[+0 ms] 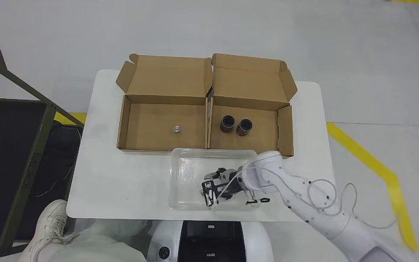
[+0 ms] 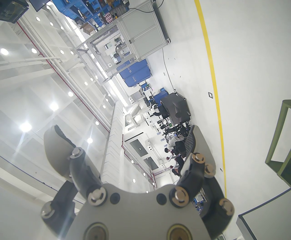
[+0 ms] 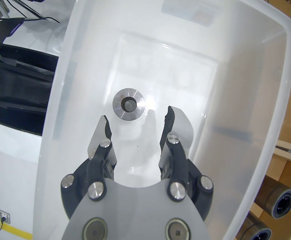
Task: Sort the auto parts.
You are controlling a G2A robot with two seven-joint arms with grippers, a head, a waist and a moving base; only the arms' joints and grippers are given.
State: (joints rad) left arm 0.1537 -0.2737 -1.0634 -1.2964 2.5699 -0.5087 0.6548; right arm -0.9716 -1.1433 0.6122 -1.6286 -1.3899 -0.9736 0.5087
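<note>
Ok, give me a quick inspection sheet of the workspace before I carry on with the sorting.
Surface: white table, bare around the containers.
Job's things: left box holds one small silver part; right box holds two black cylinders; clear bin nearest the robot holds one metal ring.
Clutter: nothing seen.
Grippers: right pincer open inside the bin, just short of the ring, holding nothing; left pincer open, empty, pointed away at the room.
Cables: black cable past the bin's wall, apart from the parts.
Surroundings: yellow floor line beside the table.
</note>
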